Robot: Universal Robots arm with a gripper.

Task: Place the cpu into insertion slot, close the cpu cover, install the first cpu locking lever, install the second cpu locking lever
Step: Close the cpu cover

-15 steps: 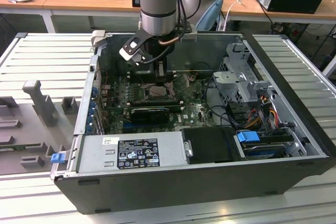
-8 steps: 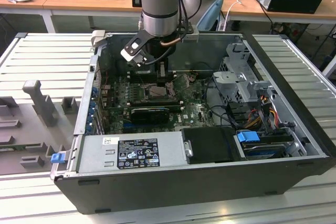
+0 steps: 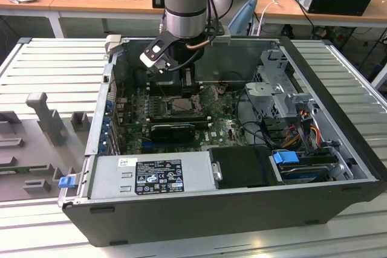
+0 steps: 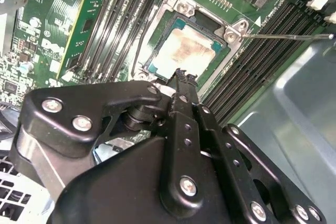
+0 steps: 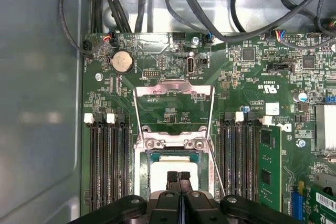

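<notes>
Gripper (image 5: pixel 178 178) fingers pinched together, nothing between them, tips just above the cpu (image 5: pixel 160 167). You've got the chip lying flat inside the insertion slot (image 4: pixel 202 22). Cpu cover (image 5: pixel 173 84) stands swung open beyond the slot, away from the gripper. Locking lever (image 5: pixel 216 167) sits unlatched alongside.

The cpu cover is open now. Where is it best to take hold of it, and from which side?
Probably by the free cross-bar of the cpu cover, the edge farthest from its hinge. The cover is swung open, away from the cpu, so this thin bar is exposed with space around it. Come from above, with the jaws closing across the plate's thickness.
</notes>
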